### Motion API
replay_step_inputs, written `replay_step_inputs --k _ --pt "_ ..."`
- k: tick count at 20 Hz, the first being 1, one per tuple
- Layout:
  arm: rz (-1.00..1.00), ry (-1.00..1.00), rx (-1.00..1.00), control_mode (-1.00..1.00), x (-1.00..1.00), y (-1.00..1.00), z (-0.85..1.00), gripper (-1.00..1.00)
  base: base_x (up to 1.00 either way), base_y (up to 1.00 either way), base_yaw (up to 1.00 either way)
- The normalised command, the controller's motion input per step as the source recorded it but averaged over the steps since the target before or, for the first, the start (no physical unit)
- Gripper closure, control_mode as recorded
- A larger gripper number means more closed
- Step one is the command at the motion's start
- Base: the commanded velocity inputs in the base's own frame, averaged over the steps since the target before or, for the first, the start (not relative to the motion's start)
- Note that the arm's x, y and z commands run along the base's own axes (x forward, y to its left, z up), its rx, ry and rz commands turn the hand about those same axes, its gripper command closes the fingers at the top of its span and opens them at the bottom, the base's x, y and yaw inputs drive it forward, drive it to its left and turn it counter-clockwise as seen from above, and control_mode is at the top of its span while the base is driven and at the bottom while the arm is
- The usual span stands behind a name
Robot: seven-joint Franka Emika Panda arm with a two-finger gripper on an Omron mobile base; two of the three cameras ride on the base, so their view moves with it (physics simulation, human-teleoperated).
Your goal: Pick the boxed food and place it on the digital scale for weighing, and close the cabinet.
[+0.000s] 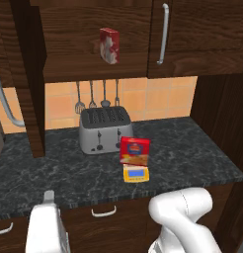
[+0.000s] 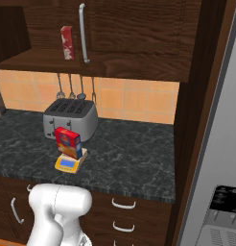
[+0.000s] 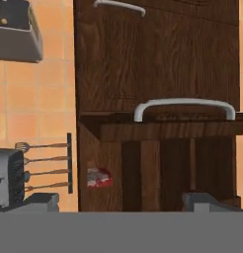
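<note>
1. The boxed food (image 1: 135,150) already stands upright on the digital scale (image 1: 136,173), near the front edge of the counter — so the weighing step looks done and closing the cabinet (image 1: 94,54) is the step in hand.
2. The gripper (image 3: 124,203) is released and holds nothing; in the hand view its two finger tips stand wide apart at 6 o'clock, facing the edge of an open cabinet door (image 3: 158,131) and its silver bar handle (image 3: 185,106).
3. The next move, as I judge it, calls for getting the fingers against that door's face and swinging it shut without catching the handle.
4. Inside the open cabinet a narrower red-and-white box (image 1: 109,45) stands on the shelf, at 12 o'clock from the toaster (image 1: 104,129).
5. The counter (image 1: 192,148) is dark marbled stone; the toaster sits at 11 o'clock from the scale, just behind it.
6. Utensils (image 1: 96,96) hang on the orange tiled wall — a refrigerator (image 2: 220,158) closes the right side.
</note>
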Motion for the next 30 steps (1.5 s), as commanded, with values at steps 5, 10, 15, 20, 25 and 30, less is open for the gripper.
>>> replay_step_inputs --k 5,10,15,20,25,30 --pt "-0.22 -0.01 0.1 -1.0 0.43 1.0 -0.16 -1.0 0.0 0.0 0.0" --pt "-0.03 0.01 0.04 -1.0 1.0 0.95 -0.25 -1.0 0.0 0.0 0.0" --pt "-0.18 -0.04 0.04 -1.0 0.71 0.71 -0.16 -1.0 0.0 0.0 0.0" --pt "-0.26 -0.02 0.07 -1.0 0.61 -0.05 0.1 -1.0 0.0 0.0 0.0" --pt "-0.18 0.13 0.1 -1.0 0.64 -0.72 0.29 -1.0 0.0 0.0 0.0" --pt "-0.1 0.18 0.06 -1.0 0.29 -1.0 0.22 -1.0 0.0 0.0 0.0"
